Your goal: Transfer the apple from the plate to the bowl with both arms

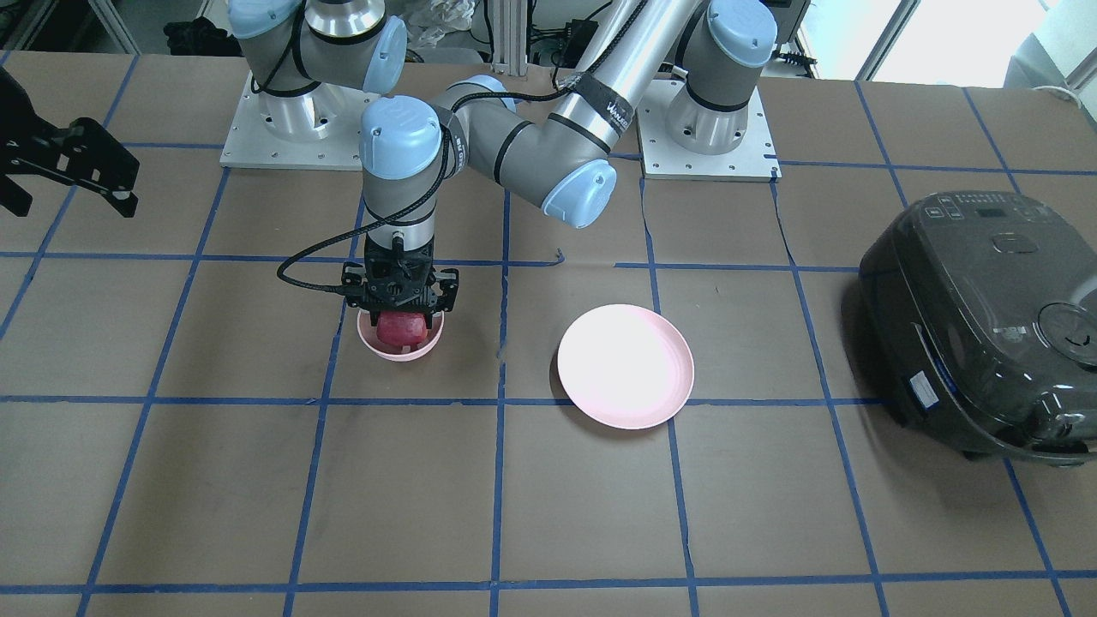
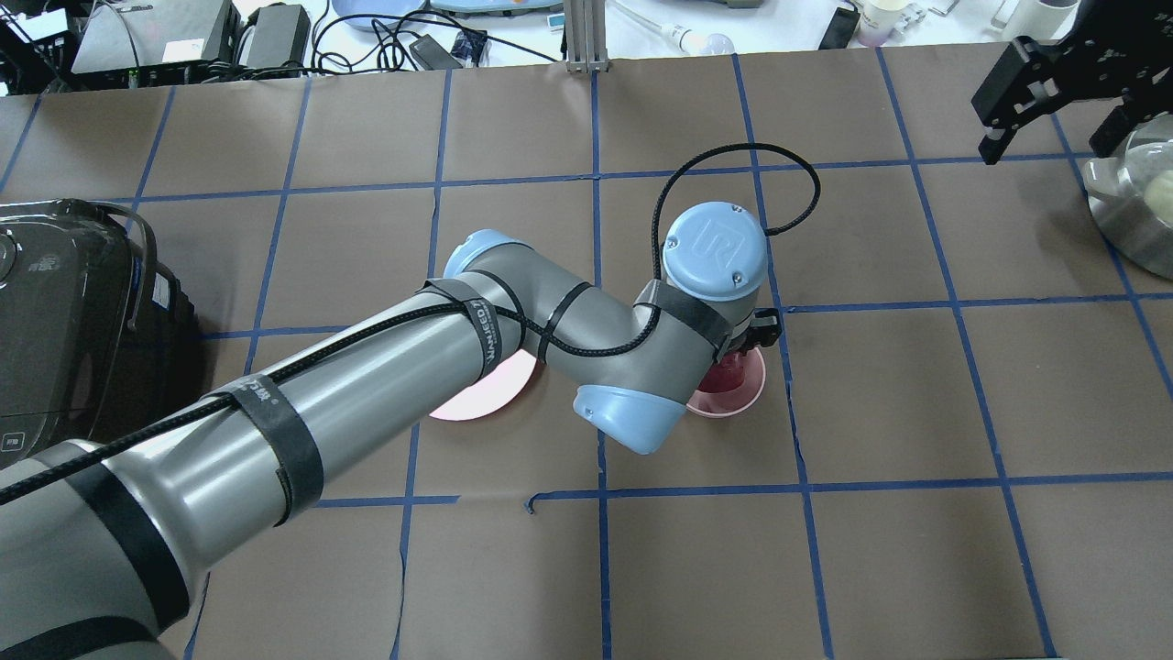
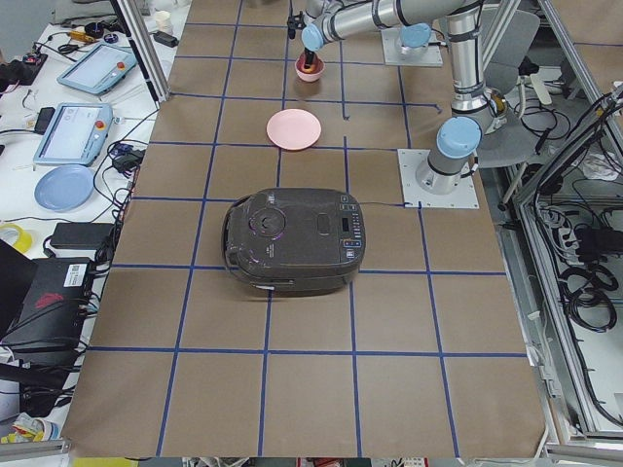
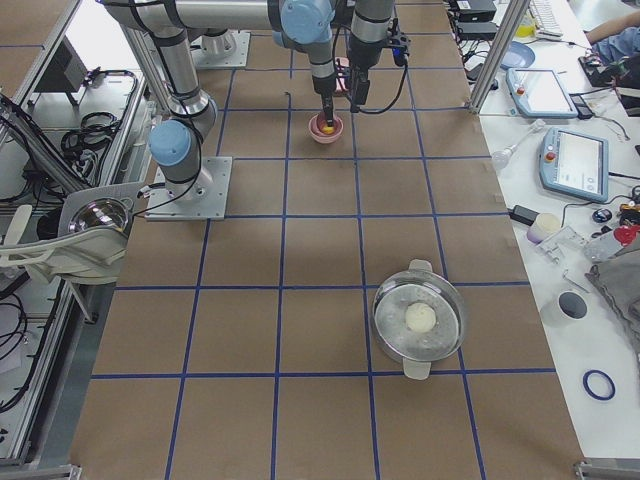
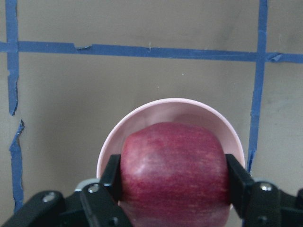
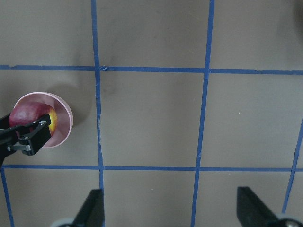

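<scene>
The dark red apple [image 5: 175,170] is between the fingers of my left gripper [image 5: 174,179], which is shut on it. The gripper [image 1: 401,321] holds the apple [image 1: 401,329] low inside the small pink bowl [image 1: 401,350], and the left arm reaches across the table to it. The bowl [image 5: 170,111] rim shows around the apple. The wide pink plate [image 1: 626,366] lies bare beside it, partly hidden under the arm in the overhead view [image 2: 476,399]. My right gripper [image 2: 1045,137] is open and empty, high at the far right, away from the bowl [image 6: 59,123].
A dark rice cooker [image 1: 986,326] stands at the table's end on my left. A metal pot [image 2: 1136,202] with a pale round item inside stands at the far right. Blue tape lines grid the brown table.
</scene>
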Motion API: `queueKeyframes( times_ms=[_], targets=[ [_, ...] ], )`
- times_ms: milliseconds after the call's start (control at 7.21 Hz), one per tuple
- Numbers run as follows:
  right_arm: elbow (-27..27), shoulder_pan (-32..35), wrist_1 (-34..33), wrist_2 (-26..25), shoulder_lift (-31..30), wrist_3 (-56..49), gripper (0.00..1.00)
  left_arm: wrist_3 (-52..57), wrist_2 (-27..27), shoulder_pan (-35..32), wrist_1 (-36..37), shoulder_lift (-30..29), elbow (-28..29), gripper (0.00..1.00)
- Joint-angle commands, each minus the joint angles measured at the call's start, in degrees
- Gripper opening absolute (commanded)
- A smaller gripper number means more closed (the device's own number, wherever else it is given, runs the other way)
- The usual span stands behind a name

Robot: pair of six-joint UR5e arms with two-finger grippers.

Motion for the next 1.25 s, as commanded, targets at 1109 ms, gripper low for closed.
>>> queueKeyframes(
  times_ms=[1109],
  targets=[
    [1.2,2.1,-1.8,0.1,0.2,2.0,1.0,7.7,0.3,3.5,-9.6,8.7,0.2,1.0]
  ],
)
